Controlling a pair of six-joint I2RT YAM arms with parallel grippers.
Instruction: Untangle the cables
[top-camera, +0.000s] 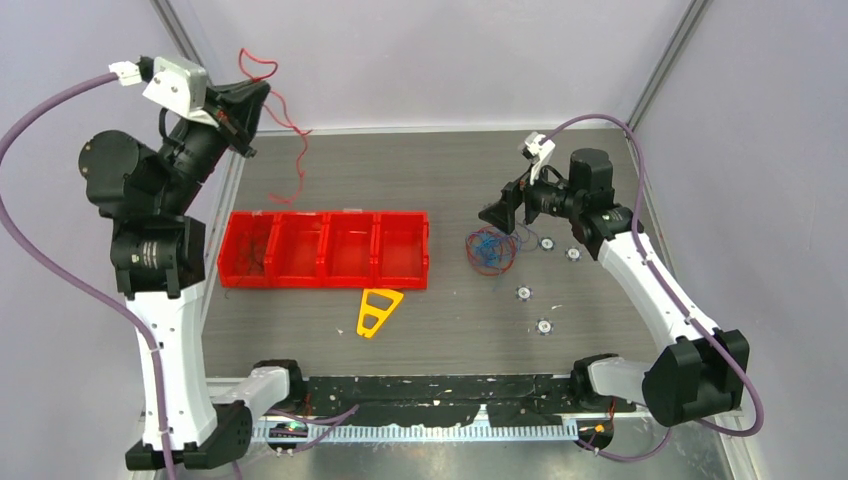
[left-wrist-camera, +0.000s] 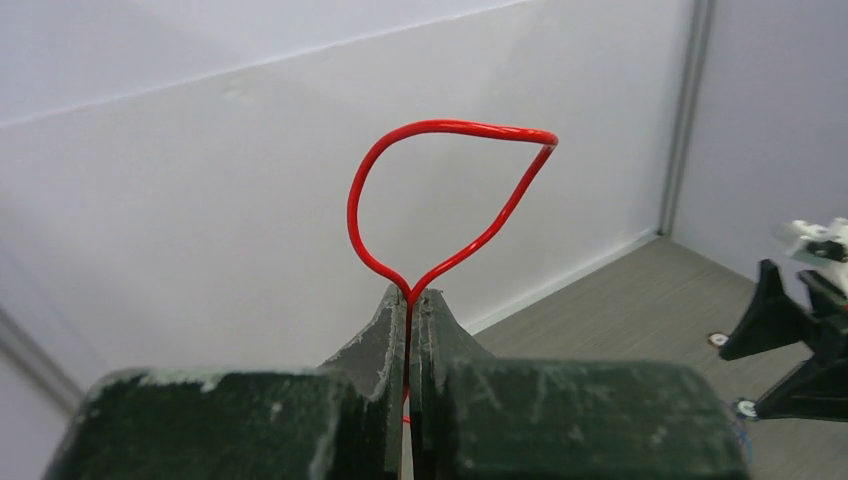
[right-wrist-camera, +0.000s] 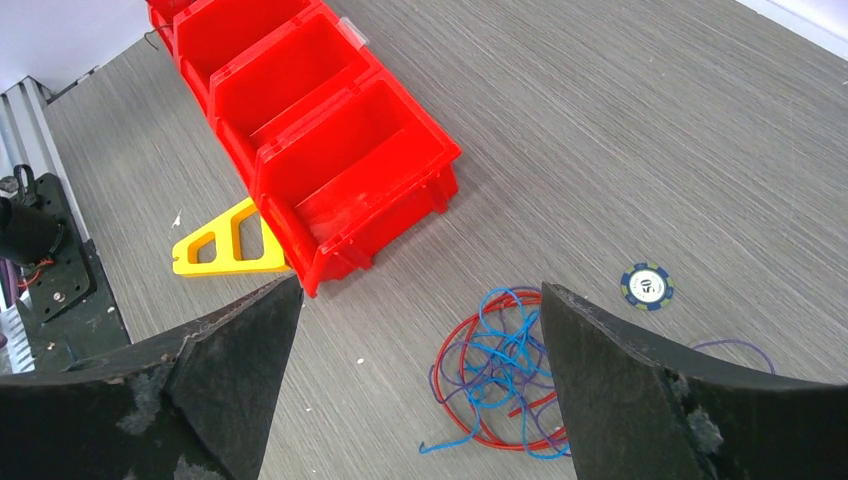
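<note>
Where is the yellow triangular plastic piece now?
In the top view, the yellow triangular plastic piece lies on the table, at the near side of the red plastic bin row's right half.

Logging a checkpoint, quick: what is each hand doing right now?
Left hand: closed on a red cable.
Right hand: open, holding nothing, above the tangled cables.

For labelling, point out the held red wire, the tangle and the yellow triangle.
Red wire (left-wrist-camera: 450, 124), left wrist view, loop top.
Tangle (right-wrist-camera: 497, 358), right wrist view, its middle.
Yellow triangle (right-wrist-camera: 215, 264), right wrist view, lower bar.
</note>
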